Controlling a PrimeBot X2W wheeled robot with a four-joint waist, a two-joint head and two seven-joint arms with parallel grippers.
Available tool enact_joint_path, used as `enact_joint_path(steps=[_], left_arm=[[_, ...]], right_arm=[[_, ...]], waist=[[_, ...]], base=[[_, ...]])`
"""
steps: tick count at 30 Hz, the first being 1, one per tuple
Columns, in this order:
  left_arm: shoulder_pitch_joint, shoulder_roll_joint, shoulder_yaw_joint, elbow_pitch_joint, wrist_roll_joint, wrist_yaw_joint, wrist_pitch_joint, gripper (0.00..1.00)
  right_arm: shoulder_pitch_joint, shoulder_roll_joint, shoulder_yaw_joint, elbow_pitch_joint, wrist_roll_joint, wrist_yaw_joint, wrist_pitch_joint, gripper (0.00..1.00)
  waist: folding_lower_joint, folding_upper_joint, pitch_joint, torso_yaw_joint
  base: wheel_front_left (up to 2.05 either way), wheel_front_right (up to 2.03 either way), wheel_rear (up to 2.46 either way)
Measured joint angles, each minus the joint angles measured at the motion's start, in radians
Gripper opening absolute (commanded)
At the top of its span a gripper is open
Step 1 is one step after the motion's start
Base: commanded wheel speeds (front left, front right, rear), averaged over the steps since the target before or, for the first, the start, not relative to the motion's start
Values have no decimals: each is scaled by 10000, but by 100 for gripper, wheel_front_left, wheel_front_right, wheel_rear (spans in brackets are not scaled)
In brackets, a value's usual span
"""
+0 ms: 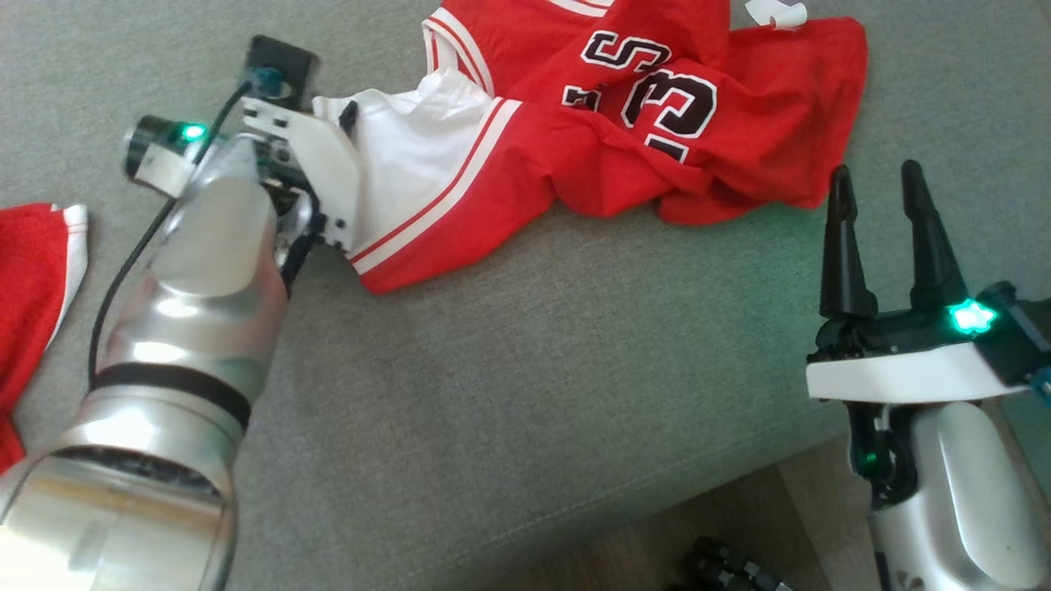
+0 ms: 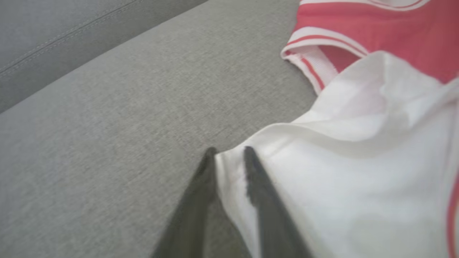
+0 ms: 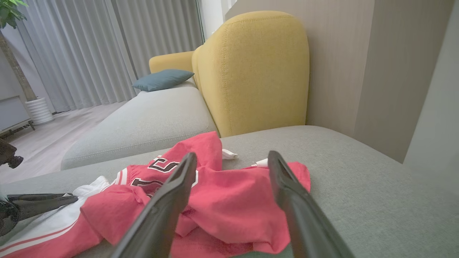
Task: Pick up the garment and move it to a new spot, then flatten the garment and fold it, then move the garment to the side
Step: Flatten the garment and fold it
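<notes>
Lying crumpled on the grey sofa cushion (image 1: 509, 369), the red basketball jersey (image 1: 575, 156) looks not yet lifted, so moving, flattening, folding and setting aside all seem left to do. The left gripper (image 2: 229, 152) has its fingers either side of the jersey's white edge, clamped or not I cannot tell; the right gripper (image 1: 878, 185) hovers nearby, fingers spread. Black, white-outlined print shows a 3 and perhaps an S, with the rest folded away.

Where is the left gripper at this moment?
The left gripper sits upper left in the head view, at the white edge of the red jersey on the grey sofa; its fingers straddle that edge.
</notes>
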Motion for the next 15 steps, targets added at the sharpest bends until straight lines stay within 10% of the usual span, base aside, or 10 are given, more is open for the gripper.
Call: enact_joint_path(steps=[15], left_arm=[[476, -274, 144, -727, -790, 194, -2399, 0]], right_arm=[[-1, 0, -581, 374, -169, 0, 0, 100]], waist=[[0, 0, -877, 811]], base=[[0, 0, 0]])
